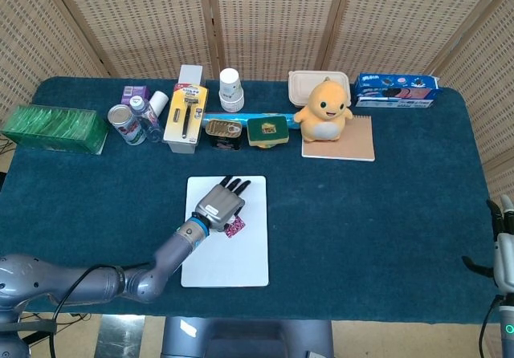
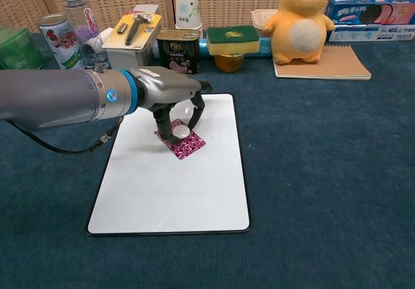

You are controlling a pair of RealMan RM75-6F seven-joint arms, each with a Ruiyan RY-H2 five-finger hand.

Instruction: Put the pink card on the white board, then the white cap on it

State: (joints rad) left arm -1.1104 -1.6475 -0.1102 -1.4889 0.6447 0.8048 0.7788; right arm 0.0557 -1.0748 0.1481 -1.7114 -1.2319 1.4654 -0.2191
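The white board (image 2: 170, 192) lies flat on the blue cloth, with the pink patterned card (image 2: 189, 146) on its upper middle. My left hand (image 2: 174, 101) reaches over the board from the left and pinches the small white cap (image 2: 183, 131) between its fingertips, right over the card's middle. I cannot tell whether the cap touches the card. In the head view my left hand (image 1: 222, 205) covers most of the pink card (image 1: 236, 229) on the white board (image 1: 241, 262). My right hand (image 1: 503, 250) hangs at the table's right edge, fingers apart and holding nothing.
Along the back stand a green box (image 1: 53, 128), a can (image 1: 124, 122), a bottle (image 2: 79, 11), a razor pack (image 1: 185, 115), a paper cup (image 1: 231, 89), a tin (image 2: 178, 50), a green and yellow sponge on a small jar (image 2: 232, 46), a yellow plush toy (image 1: 324, 111) on a notebook (image 1: 353, 143), and a biscuit box (image 1: 395, 90).
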